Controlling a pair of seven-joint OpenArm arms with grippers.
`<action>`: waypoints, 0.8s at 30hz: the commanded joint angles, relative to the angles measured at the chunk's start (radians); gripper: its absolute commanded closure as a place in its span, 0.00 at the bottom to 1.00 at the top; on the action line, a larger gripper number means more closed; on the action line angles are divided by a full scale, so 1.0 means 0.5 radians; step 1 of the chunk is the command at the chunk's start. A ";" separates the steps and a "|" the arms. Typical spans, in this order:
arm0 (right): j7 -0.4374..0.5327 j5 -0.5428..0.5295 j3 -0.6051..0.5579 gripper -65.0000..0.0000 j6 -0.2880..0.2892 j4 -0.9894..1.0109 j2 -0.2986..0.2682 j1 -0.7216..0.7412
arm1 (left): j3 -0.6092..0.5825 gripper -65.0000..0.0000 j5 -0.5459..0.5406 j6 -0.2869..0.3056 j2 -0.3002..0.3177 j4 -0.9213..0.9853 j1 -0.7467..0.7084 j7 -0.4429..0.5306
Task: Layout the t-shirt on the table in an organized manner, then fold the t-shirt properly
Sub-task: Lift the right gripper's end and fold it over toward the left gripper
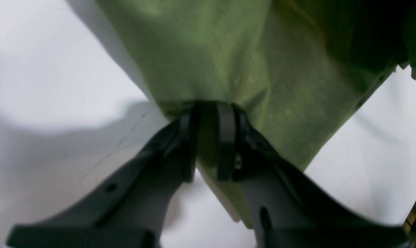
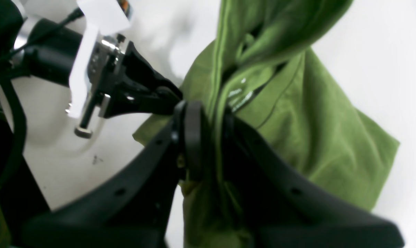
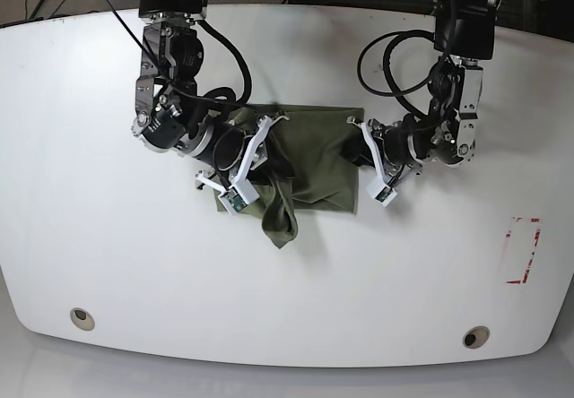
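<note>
The olive-green t-shirt (image 3: 314, 160) lies bunched in the middle of the white table (image 3: 108, 237), with one crumpled flap trailing toward the front. My left gripper (image 1: 208, 108) is shut on a fold of the t-shirt (image 1: 211, 51), near the cloth's back right corner (image 3: 352, 126) in the base view. My right gripper (image 2: 211, 115) is shut on a ridge of the t-shirt (image 2: 318, 137) beside the neckline, near the cloth's middle. The left gripper (image 2: 175, 98) also shows in the right wrist view, pinching cloth just to the left.
A red tape mark (image 3: 522, 250) sits near the table's right edge. Two round grommet holes (image 3: 82, 317) (image 3: 475, 336) lie along the front. Black cables loop from both arms over the table's back half.
</note>
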State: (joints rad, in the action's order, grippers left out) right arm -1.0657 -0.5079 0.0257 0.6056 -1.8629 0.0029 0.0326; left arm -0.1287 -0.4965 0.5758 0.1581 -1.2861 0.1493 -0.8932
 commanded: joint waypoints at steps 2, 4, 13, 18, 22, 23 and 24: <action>0.058 -0.051 -0.001 0.99 0.012 -0.026 0.033 0.035 | -0.005 0.88 0.080 -0.012 -0.020 0.005 -0.006 -0.105; 0.058 -0.051 -0.001 0.99 0.012 -0.026 0.045 0.035 | -0.005 0.88 0.080 -0.012 -0.026 0.005 -0.006 -0.105; 0.058 -0.051 -0.001 0.82 -0.001 -0.026 0.054 0.035 | -0.005 0.88 0.077 -0.012 -0.057 0.005 -0.006 -0.105; 0.058 -0.051 -0.001 0.40 -0.004 -0.038 0.054 0.022 | -0.002 0.88 0.074 -0.012 -0.066 0.005 -0.006 -0.108; 0.058 -0.051 -0.001 0.05 -0.004 -0.112 0.054 -0.018 | -0.002 0.87 0.071 -0.012 -0.069 0.005 -0.006 -0.108; 0.058 -0.051 -0.001 0.02 -0.004 -0.121 0.054 -0.021 | -0.002 0.87 0.071 -0.012 -0.069 0.005 -0.006 -0.108; 0.058 -0.051 -0.001 0.00 -0.004 -0.145 0.054 -0.030 | -0.002 0.87 0.071 -0.012 -0.072 0.005 -0.006 -0.108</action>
State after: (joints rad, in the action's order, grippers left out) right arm -1.0584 -0.5114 0.0254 0.6018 -1.8965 0.0254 0.0063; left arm -0.1272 -0.4942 0.5762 0.1204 -1.2835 0.1463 -0.8967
